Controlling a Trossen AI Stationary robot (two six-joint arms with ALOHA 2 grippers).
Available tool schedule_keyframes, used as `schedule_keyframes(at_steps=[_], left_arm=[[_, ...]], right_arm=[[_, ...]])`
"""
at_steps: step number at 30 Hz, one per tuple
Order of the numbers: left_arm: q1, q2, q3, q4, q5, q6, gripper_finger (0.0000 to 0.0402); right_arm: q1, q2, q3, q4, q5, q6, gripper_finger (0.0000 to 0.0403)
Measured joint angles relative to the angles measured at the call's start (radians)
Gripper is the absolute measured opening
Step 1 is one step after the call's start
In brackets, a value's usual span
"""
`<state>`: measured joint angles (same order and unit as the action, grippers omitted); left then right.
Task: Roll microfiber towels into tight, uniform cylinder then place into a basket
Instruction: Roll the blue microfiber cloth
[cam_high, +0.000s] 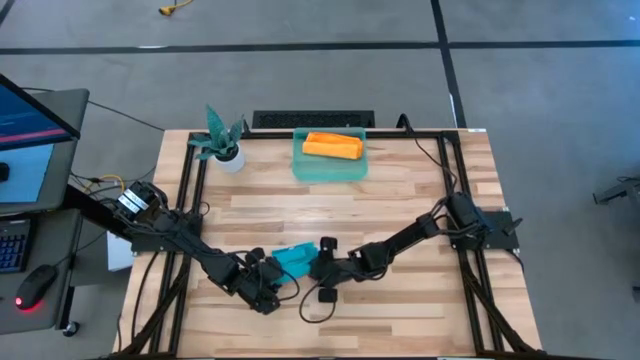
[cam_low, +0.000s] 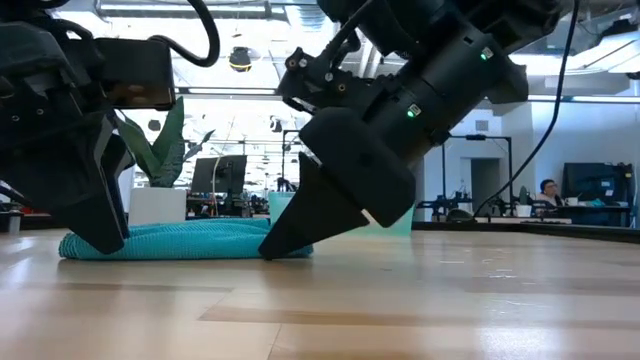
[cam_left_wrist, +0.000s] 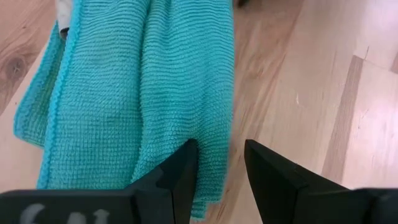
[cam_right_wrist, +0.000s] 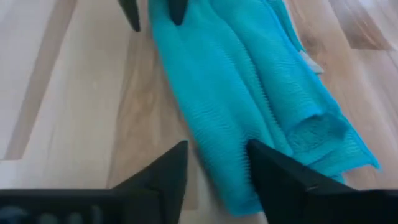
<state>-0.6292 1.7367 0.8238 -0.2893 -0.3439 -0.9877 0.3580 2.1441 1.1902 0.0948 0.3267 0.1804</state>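
Observation:
A teal microfiber towel (cam_high: 293, 260), folded lengthwise into a long strip, lies flat on the table near its front edge. My left gripper (cam_left_wrist: 221, 168) stands open at the towel's left end, one finger over the cloth and one over bare wood. At the right end my right gripper (cam_right_wrist: 217, 168) is open too, and the towel's long folded edge (cam_right_wrist: 227, 186) runs between its fingers. Both point slanting down, fingertips (cam_low: 272, 248) at table level. An orange towel (cam_high: 332, 146), rolled, lies in the teal basket (cam_high: 300, 165) at the far middle. My left gripper straddles the towel's folded long edge (cam_left_wrist: 211, 174) near one end, coming slanting down from the table's left. Whether its finger (cam_left_wrist: 177, 177) touches the cloth cannot be told. My right gripper straddles the same edge at the other end, slanting down from the right. Whether it touches cannot be told.
A potted plant (cam_high: 222, 140) in a white pot stands at the far left of the table, left of the basket. Bare wood lies between the teal towel and the basket. Black frame rails (cam_high: 455, 180) run along the table's sides.

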Motion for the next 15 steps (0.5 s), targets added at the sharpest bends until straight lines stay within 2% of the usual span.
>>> schedule_keyframes(at_steps=[10,12,15], left_arm=[[-0.008,0.0,0.008,-0.008,-0.031,0.071,0.013],[-0.018,0.002,0.022,-0.02,-0.046,0.099,0.013],[-0.038,0.005,0.049,-0.04,-0.066,0.148,0.013]], right_arm=[[-0.017,-0.002,-0.002,-0.006,-0.053,0.006,0.0022],[-0.016,-0.003,-0.003,-0.006,-0.061,0.006,0.0012],[-0.017,-0.003,-0.003,-0.001,-0.103,0.011,0.0022]])
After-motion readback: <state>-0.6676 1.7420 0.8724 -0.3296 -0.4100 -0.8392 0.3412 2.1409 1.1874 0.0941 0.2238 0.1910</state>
